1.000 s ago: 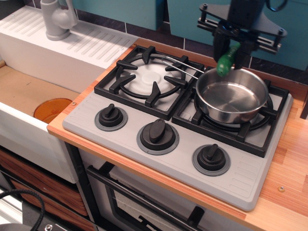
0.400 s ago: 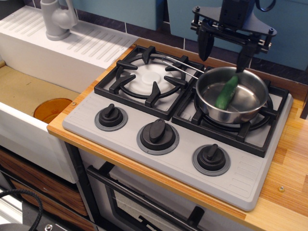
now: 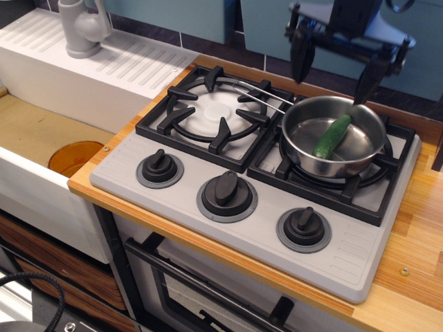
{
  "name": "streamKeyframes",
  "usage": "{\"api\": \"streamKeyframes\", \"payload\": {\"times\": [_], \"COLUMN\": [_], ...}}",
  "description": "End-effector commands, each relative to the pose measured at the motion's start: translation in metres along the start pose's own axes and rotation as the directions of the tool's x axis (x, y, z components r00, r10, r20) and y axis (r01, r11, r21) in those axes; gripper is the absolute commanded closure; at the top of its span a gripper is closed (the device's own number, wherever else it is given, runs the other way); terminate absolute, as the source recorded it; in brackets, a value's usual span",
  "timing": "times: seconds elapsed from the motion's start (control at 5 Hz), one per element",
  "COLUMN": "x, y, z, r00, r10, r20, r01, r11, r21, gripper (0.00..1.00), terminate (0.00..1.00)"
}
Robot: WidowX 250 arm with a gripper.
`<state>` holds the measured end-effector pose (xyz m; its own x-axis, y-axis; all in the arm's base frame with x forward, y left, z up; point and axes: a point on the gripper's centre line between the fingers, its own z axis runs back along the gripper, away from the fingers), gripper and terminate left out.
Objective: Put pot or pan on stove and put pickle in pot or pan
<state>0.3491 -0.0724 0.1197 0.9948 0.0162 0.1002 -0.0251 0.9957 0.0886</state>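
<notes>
The pan (image 3: 333,135) sits on the right-hand burner of the stove (image 3: 256,180), covering that burner's white disc completely, and its thin wire handle reaches left over the edge of the neighbouring grate. The pickle (image 3: 331,135) lies loose inside the pan, slanting from the bottom up against the far wall. Above the pan's far rim hangs the gripper (image 3: 334,66) with its two dark fingers spread wide and nothing between them; the right finger's tip comes down close to the rim, and whether it touches is hard to tell. The gripper's body is cut off by the top edge and slightly blurred. To the left, an orange disc (image 3: 75,156) lies in the sink (image 3: 34,131), partly hidden behind the counter edge (image 3: 208,242), and the faucet (image 3: 82,26) is cropped at the top.
</notes>
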Motion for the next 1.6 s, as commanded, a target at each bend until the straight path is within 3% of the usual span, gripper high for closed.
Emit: {"api": "streamKeyframes", "payload": {"times": [0.0, 0.6, 1.0, 1.2, 1.4], "x": [0.018, 0.025, 0.029, 0.033, 0.038], "y": [0.023, 0.073, 0.077, 0.080, 0.083], "z": [0.028, 0.016, 0.009, 0.005, 0.001], "r00": [0.995, 0.988, 0.995, 0.993, 0.993], "r10": [-0.024, -0.087, -0.053, -0.056, -0.049], "r20": [0.100, 0.131, 0.082, 0.103, 0.109], "r01": [0.026, 0.091, 0.055, 0.062, 0.055], "r11": [0.999, 0.995, 0.998, 0.996, 0.997], "r21": [-0.019, -0.028, -0.018, -0.059, -0.054], "gripper": [0.00, 0.00, 0.00, 0.00, 0.00], "terminate": [0.00, 0.00, 0.00, 0.00, 0.00]}}
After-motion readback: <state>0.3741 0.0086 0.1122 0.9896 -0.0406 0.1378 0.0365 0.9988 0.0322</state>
